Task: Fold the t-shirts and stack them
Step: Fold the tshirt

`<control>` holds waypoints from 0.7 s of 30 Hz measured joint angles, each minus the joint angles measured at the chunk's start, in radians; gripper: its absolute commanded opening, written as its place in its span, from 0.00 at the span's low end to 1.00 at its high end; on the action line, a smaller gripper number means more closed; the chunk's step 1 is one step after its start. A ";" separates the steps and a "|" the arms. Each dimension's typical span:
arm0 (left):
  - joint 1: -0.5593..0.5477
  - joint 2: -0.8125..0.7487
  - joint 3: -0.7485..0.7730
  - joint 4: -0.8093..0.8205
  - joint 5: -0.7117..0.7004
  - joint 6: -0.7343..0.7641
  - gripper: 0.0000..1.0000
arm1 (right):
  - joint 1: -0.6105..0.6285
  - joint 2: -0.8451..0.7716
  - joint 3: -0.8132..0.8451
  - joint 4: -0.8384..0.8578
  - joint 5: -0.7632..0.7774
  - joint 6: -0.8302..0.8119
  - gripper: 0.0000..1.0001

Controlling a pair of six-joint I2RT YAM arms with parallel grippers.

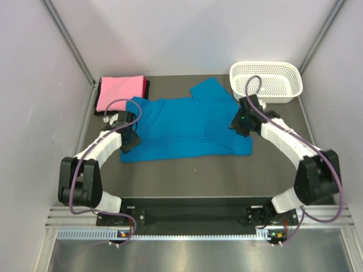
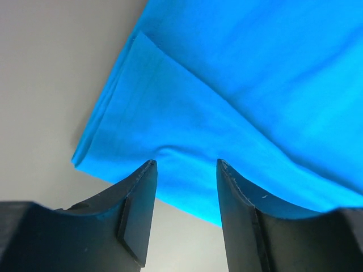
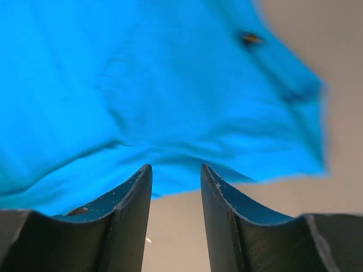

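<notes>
Blue shirt [image 1: 187,127] lies flat, centre of top view. Probably soft, light, limp. Left gripper [image 2: 184,163] and right gripper [image 3: 176,167]: narrow gap, holding nothing. Better pinch at side edges.

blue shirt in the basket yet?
No, the blue shirt lies spread on the table, outside the basket.

No readable text or labels anywhere.
</notes>
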 measured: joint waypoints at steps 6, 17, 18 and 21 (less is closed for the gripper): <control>0.002 -0.067 -0.027 -0.011 0.023 -0.050 0.50 | -0.061 -0.193 -0.225 -0.040 0.052 0.094 0.40; 0.058 -0.018 -0.120 -0.028 0.015 -0.082 0.48 | -0.108 -0.190 -0.398 0.051 0.143 0.114 0.40; 0.071 -0.002 -0.111 -0.029 0.019 -0.086 0.47 | -0.110 -0.183 -0.405 0.068 0.156 0.112 0.40; 0.087 0.021 -0.093 -0.026 0.014 -0.090 0.46 | -0.121 -0.150 -0.421 0.114 0.176 0.101 0.40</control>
